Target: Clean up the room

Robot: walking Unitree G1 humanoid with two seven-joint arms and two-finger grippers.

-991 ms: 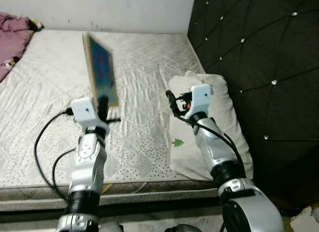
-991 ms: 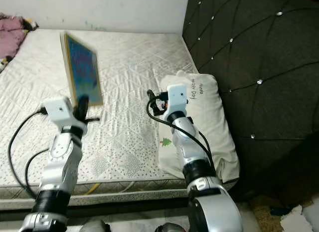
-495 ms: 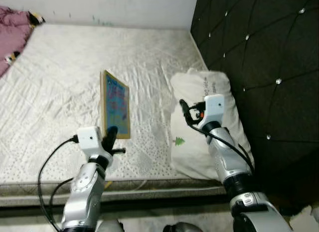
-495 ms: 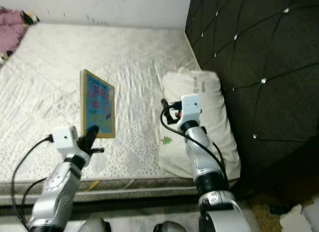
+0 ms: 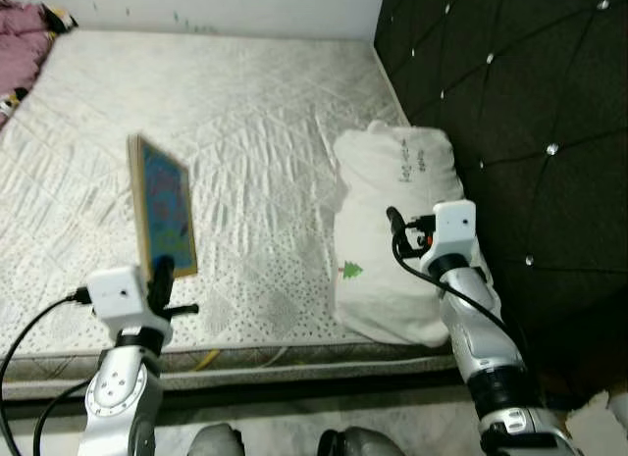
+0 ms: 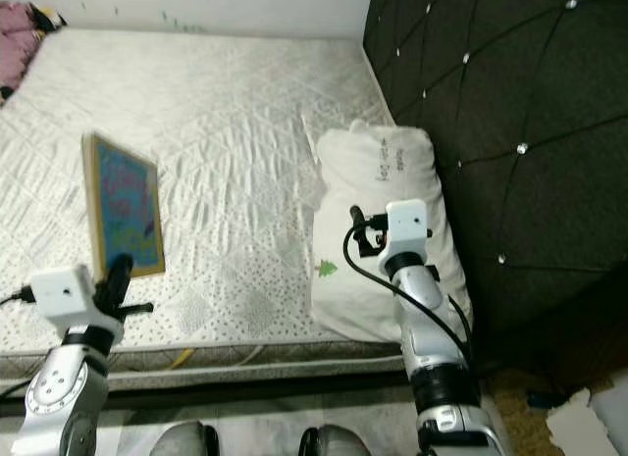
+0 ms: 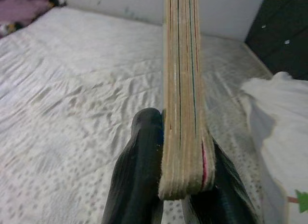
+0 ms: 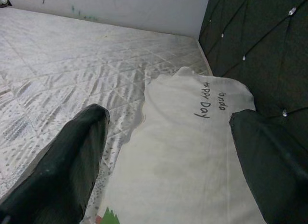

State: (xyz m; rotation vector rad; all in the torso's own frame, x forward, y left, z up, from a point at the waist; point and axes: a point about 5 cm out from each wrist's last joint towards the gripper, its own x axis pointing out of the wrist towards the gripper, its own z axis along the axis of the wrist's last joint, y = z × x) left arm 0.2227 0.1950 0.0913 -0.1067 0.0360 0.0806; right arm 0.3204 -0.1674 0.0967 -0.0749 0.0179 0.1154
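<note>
Item: book [image 5: 162,206], lower left of frame, upright above the bed [image 5: 255,113], clamped at its lower edge by left gripper [image 7: 180,185]. Right gripper [image 8: 168,151] spread, empty, over pillow [image 5: 392,230]. Risk: edge grip slipping, book toppling.

A pillow [image 5: 397,230] lies on the mattress [image 5: 255,113], against the headboard [image 5: 510,113].

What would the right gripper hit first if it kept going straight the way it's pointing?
Most likely the white pillow. The right gripper, jaws open, points along the pillow lying on the mattress beside the dark headboard. Depth is unclear, so it might skim over the pillow.
</note>
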